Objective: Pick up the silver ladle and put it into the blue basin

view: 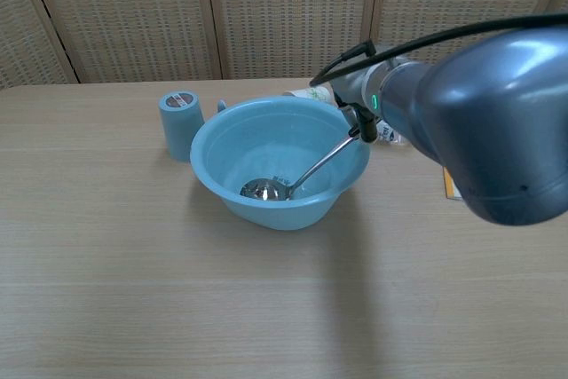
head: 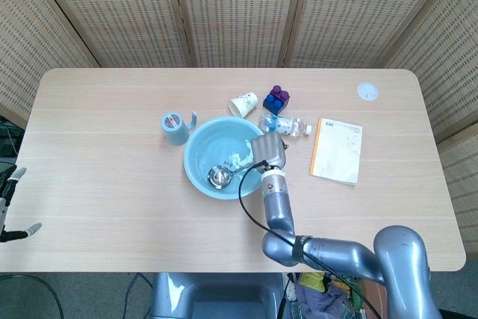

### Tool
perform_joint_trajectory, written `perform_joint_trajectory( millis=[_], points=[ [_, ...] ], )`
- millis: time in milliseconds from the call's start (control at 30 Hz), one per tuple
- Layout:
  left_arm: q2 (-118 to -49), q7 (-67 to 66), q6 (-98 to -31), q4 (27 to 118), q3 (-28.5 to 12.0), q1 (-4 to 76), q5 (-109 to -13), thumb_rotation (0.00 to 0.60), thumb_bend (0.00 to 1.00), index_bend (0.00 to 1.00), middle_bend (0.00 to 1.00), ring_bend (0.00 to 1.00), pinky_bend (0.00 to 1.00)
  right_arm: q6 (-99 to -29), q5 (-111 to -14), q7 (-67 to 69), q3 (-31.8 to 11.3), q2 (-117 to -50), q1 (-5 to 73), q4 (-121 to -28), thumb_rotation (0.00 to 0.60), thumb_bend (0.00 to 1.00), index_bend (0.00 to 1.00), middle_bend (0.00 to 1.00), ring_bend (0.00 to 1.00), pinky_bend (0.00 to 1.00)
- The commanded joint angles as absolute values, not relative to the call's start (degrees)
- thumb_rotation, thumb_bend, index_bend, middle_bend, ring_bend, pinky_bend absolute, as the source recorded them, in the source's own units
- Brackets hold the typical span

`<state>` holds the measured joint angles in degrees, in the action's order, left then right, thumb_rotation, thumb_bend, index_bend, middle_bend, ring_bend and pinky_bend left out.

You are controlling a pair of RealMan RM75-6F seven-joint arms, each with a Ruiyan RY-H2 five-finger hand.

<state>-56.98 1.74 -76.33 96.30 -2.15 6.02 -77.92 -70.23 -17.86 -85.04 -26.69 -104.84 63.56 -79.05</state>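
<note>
ladle (view: 266, 189) in basin (view: 222, 175), handle at right hand (head: 268, 150)

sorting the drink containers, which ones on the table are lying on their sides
The clear plastic bottle, lying flat just behind the blue basin. The blue mug stands upright, and the white paper cup beside the purple blocks also lies on its side.

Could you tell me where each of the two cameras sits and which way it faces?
Head view: high above, looking steeply down on the whole table; shows the right robot hand at the round blue plastic basin.
Chest view: low at the near edge, looking across; right arm looms large.
Shared: basin, silver metal ladle, right robot hand.
</note>
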Motion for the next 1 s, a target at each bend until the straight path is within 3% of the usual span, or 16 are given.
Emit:
perform_joint_trajectory(
  millis=[33,633,1000],
  points=[
    [-57.02,1.63,-76.34,96.34,-2.10,6.03,-77.97,0.600,0.00,0.00,0.00,0.00,0.00,-71.48,-16.53,-84.36,-27.59,-102.60,63.73,-81.51,0.600,1.00,0.82,0.93,1.00,1.00],
    [-57.38,0.74,-75.96,96.41,-1.89,6.26,-77.78,0.600,0.00,0.00,0.00,0.00,0.00,-76.20,-9.83,-81.11,-30.70,-95.33,66.74,-89.18,0.600,1.00,0.82,0.93,1.00,1.00],
    [-57.47,0.59,-75.87,96.37,-1.87,6.32,-77.62,0.600,0.00,0.00,0.00,0.00,0.00,-78.86,-7.66,-81.12,-30.36,-92.19,68.66,-92.00,0.600,1.00,0.82,0.93,1.00,1.00]
  ],
)
